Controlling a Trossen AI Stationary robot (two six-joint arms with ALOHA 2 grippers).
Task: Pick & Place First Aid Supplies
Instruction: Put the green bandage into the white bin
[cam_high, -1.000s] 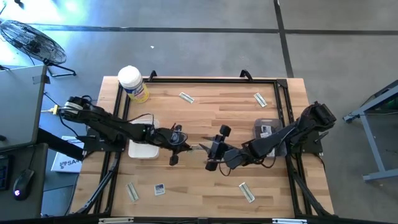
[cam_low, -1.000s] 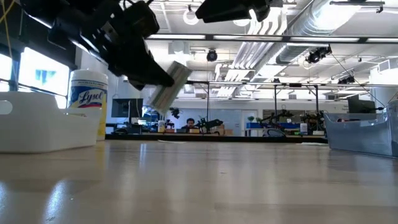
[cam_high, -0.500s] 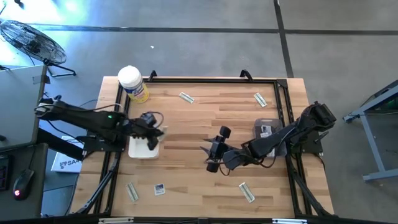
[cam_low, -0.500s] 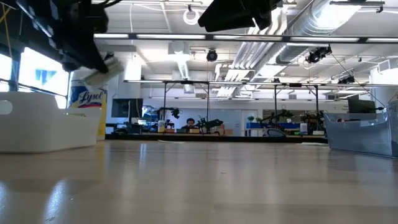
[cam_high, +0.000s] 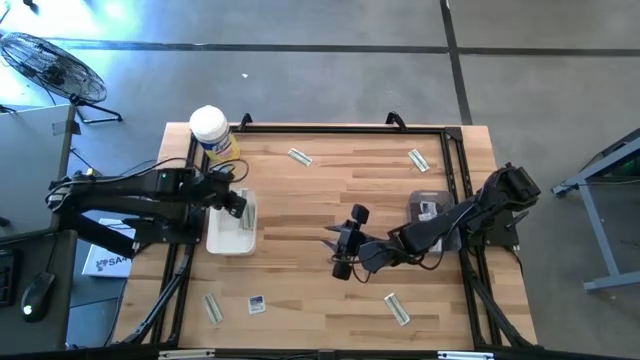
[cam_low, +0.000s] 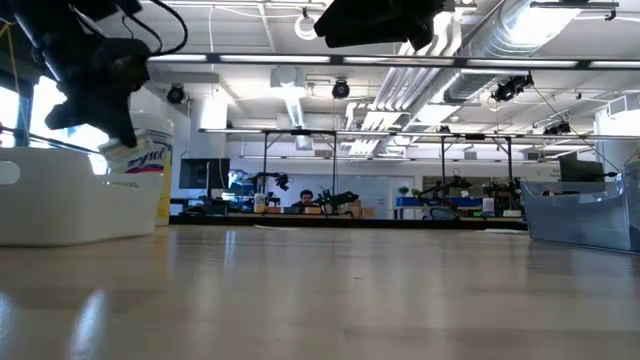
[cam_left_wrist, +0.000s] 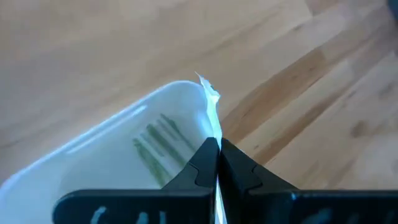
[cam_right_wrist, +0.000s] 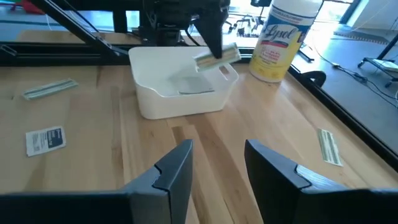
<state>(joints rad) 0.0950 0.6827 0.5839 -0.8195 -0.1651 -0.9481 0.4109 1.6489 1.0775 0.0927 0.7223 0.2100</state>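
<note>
Moved over the white bin (cam_high: 230, 238), left tool (cam_right_wrist: 214, 57) pinches a strip (cam_right_wrist: 217, 56); right tool (cam_right_wrist: 217, 163) spread.

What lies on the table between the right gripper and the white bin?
Nothing: the high view shows bare wood between the open right gripper and the white bin; the right wrist view agrees.

Six greenish-tan strips show: four on the worktop (cam_high: 330, 190), at (cam_high: 299, 156), (cam_high: 418, 159), (cam_high: 397, 309) and (cam_high: 213, 308), one inside and one over the white bin (cam_high: 216, 241) at (cam_high: 247, 214). One white square (cam_high: 257, 304) lies loose. There is one yellow canister (cam_high: 213, 134) and one clear bin (cam_high: 428, 208).
</note>
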